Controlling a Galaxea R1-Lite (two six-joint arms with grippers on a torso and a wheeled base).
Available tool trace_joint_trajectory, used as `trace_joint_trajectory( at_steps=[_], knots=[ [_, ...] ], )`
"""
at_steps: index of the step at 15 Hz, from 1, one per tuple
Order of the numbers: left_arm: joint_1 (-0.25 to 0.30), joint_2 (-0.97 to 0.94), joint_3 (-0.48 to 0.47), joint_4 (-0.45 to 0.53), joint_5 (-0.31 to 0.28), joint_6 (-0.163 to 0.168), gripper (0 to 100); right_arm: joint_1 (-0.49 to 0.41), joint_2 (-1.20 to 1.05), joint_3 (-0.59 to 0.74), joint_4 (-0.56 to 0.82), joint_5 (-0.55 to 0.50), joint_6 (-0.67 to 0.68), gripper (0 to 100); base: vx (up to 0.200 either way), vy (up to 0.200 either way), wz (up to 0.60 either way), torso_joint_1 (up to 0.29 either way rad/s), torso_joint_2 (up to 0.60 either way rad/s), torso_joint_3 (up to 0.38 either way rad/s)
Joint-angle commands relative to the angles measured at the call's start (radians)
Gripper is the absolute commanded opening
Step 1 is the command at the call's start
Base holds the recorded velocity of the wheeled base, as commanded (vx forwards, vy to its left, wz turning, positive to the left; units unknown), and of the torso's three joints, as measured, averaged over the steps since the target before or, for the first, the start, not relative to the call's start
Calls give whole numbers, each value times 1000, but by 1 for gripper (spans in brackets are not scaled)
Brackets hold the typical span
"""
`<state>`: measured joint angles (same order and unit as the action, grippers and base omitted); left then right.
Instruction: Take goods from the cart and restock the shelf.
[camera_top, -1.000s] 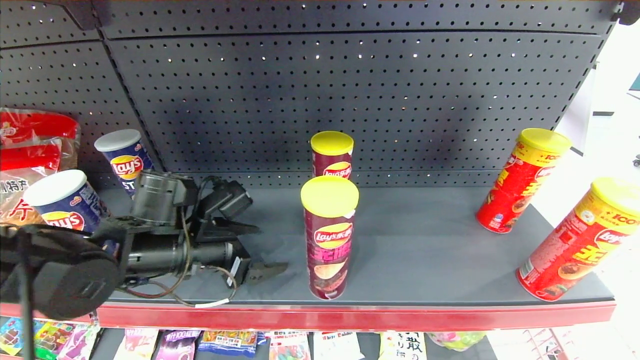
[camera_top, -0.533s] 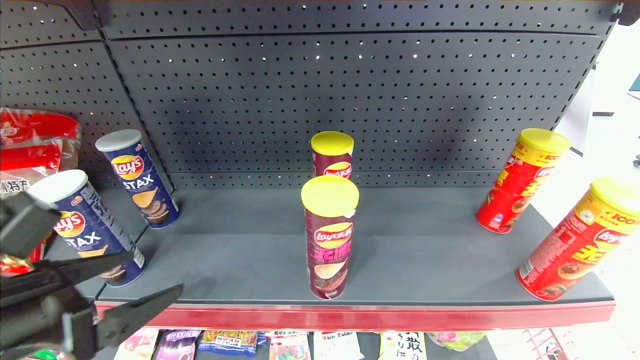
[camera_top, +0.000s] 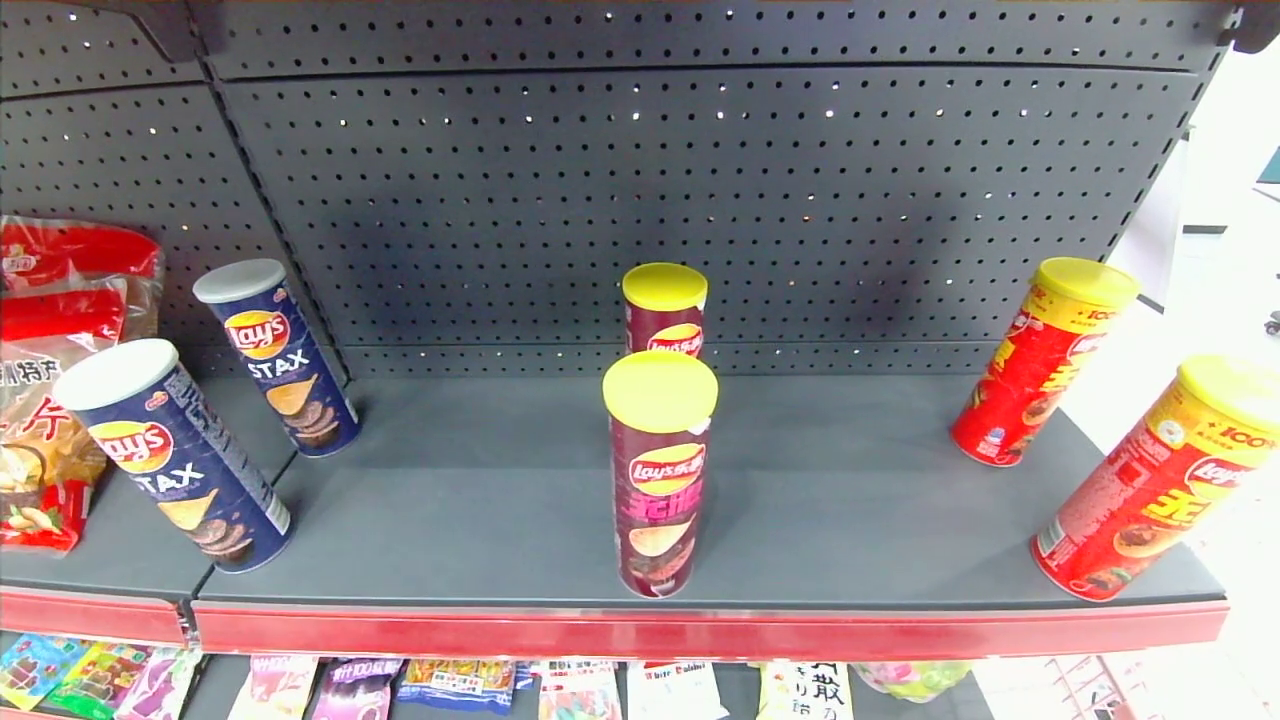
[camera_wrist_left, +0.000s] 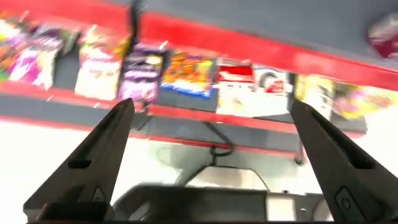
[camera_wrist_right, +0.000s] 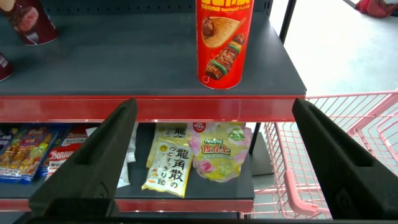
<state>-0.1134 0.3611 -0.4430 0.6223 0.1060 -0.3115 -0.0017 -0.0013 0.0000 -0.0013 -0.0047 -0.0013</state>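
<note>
Plainly, six cans stand on end on the grey shelf (camera_top: 480, 500), in three pairs, each pair one behind the other; the front blue can (camera_top: 175, 455) is near the front edge at the left end, with the rear blue can (camera_top: 280, 360) behind it, close to the pegboard back (camera_top: 650, 200); the front maroon can (camera_top: 658, 480) stands at the middle, just inside the red front edge (camera_top: 700, 632), and the rear maroon can (camera_top: 664, 310) is straight behind it against the back; the front red can (camera_top: 1150, 490) is at the front right corner, and the rear red can (camera_top: 1040, 365) is farther back along the right edge; the pairs are well apart from one another. Red and clear bags (camera_top: 60, 300) lie at the far left, beside the blue cans; coloured packets (camera_top: 460, 685) line the lower shelf (camera_wrist_right: 74, 204) under the red edge.

The left hand (camera_wrist_left: 211, 104) is spread wide with nothing between its fingers, and faces the red edge and the packets below it, which look blurred; the right hand (camera_wrist_right: 214, 102) is likewise spread wide and holds nothing, level with the red edge below the front red can; the pink wire cart (camera_wrist_right: 348, 155) stands just beside the right end of the shelves, low down.
</note>
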Motion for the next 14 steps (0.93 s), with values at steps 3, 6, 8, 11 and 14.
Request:
trace_joint_trajectory(
  at_steps=[3,6,8,11,14],
  knots=[
    [250,-102,101,30,6,17,100,0,1,0,0,0,0,100,0,0,0,0,0,0],
    [219,-271,156,-105,-98,169,100,0,1,0,0,0,0,100,0,0,0,0,0,0],
    [219,-271,354,-544,-169,218,100,0,1,0,0,0,0,100,0,0,0,0,0,0],
    [219,-272,440,-710,-235,285,100,0,1,0,0,0,0,100,0,0,0,0,0,0],
    [258,-251,443,-674,-141,327,100,0,1,0,0,0,0,100,0,0,0,0,0,0]
  ],
)
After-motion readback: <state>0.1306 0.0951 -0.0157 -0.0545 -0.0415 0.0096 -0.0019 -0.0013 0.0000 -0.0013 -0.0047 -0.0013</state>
